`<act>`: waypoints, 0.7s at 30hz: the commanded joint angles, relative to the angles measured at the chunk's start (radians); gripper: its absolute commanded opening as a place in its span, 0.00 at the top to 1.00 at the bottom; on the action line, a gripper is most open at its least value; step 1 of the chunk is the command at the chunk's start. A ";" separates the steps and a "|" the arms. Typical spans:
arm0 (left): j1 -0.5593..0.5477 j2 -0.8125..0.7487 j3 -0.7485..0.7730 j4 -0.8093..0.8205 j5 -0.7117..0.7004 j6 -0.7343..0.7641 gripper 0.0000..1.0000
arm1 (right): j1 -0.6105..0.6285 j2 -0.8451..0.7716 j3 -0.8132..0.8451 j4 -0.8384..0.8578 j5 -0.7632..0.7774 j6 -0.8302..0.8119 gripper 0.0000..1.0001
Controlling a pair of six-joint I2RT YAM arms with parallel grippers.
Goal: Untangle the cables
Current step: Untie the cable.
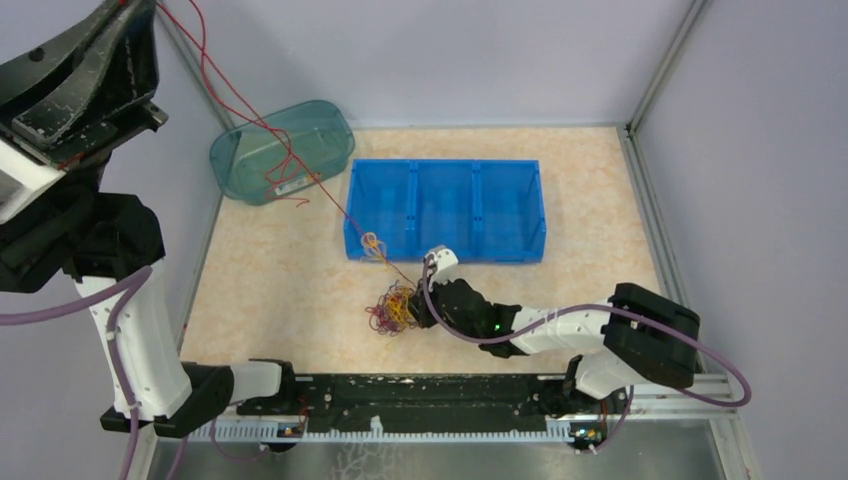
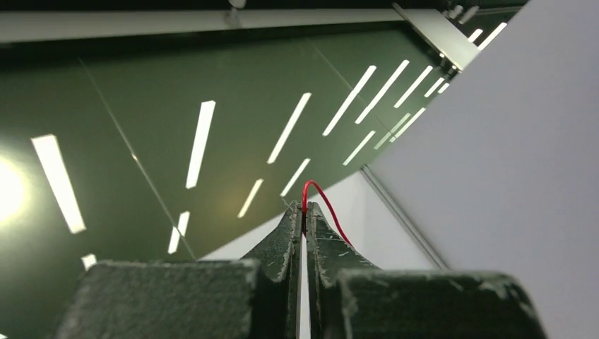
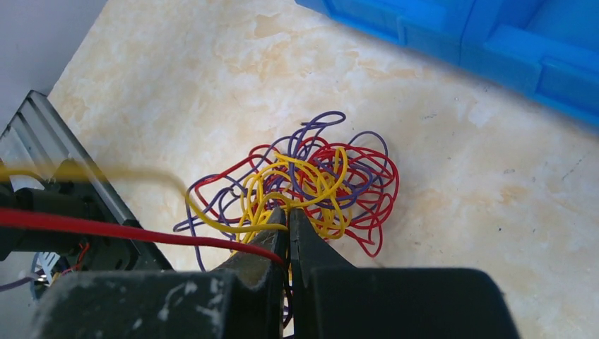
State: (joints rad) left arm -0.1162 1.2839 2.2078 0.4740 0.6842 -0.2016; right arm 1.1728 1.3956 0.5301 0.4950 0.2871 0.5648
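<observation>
Beige marbled bench (image 1: 280, 270) in a walled cell, with a blue bin (image 1: 445, 210) and a teal tub (image 1: 280, 150) at the back. Cables (image 1: 393, 308) lie in a knotted clump on the bench just in front of the bin. Left hand (image 2: 304, 212) is raised high, pressed together on one red cable (image 1: 300, 170) that runs taut past the tub down to the clump, likely drawing that strand out. Right hand (image 3: 288, 222) is low at the clump, pinching red and yellow strands, probably anchoring it so the pull doesn't lift everything.

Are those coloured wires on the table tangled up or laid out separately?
Tangled: the red, yellow and purple wires loop through one another in one clump near the blue box.
</observation>
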 commanded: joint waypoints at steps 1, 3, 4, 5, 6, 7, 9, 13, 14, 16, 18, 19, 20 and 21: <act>-0.001 0.001 0.030 0.142 -0.136 0.121 0.94 | -0.011 0.010 -0.035 0.034 0.030 0.043 1.00; -0.001 0.005 0.028 0.193 -0.179 0.170 0.95 | -0.012 0.011 -0.053 0.039 0.034 0.053 1.00; -0.001 0.011 0.032 0.221 -0.212 0.196 0.97 | -0.011 0.012 -0.067 0.042 0.037 0.062 1.00; -0.001 0.019 0.040 0.247 -0.244 0.226 0.97 | -0.012 0.015 -0.078 0.047 0.040 0.069 0.99; -0.001 0.029 0.059 0.259 -0.272 0.252 0.98 | -0.012 0.018 -0.093 0.057 0.039 0.076 0.93; 0.000 0.040 0.077 0.261 -0.299 0.274 0.98 | -0.012 0.021 -0.103 0.067 0.038 0.082 0.85; -0.001 0.045 0.087 0.239 -0.303 0.291 0.98 | -0.011 0.022 -0.117 0.079 0.033 0.094 0.76; -0.001 0.001 -0.008 0.190 -0.165 0.247 0.93 | -0.011 -0.026 -0.093 0.027 0.034 0.081 0.67; -0.001 -0.006 -0.027 0.184 -0.132 0.227 0.92 | -0.010 -0.052 -0.079 0.005 0.033 0.066 0.65; -0.001 -0.011 -0.042 0.157 -0.085 0.190 0.92 | -0.012 -0.132 -0.054 -0.037 0.019 0.027 0.57; -0.001 -0.013 -0.053 0.132 -0.037 0.175 0.92 | -0.011 -0.211 -0.027 -0.069 -0.009 -0.025 0.47; -0.001 -0.013 -0.063 0.125 -0.022 0.170 0.92 | -0.011 -0.251 -0.014 -0.083 -0.024 -0.054 0.44; -0.001 -0.015 -0.072 0.120 -0.007 0.174 0.92 | -0.011 -0.286 -0.001 -0.118 -0.044 -0.083 0.41; -0.001 -0.017 -0.084 0.122 -0.003 0.179 0.92 | -0.011 -0.313 0.017 -0.157 -0.064 -0.105 0.39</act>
State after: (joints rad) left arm -0.1162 1.2732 2.1540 0.6353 0.5907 0.0006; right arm 1.1683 1.2224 0.4427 0.3889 0.2790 0.5739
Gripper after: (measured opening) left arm 0.077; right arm 0.575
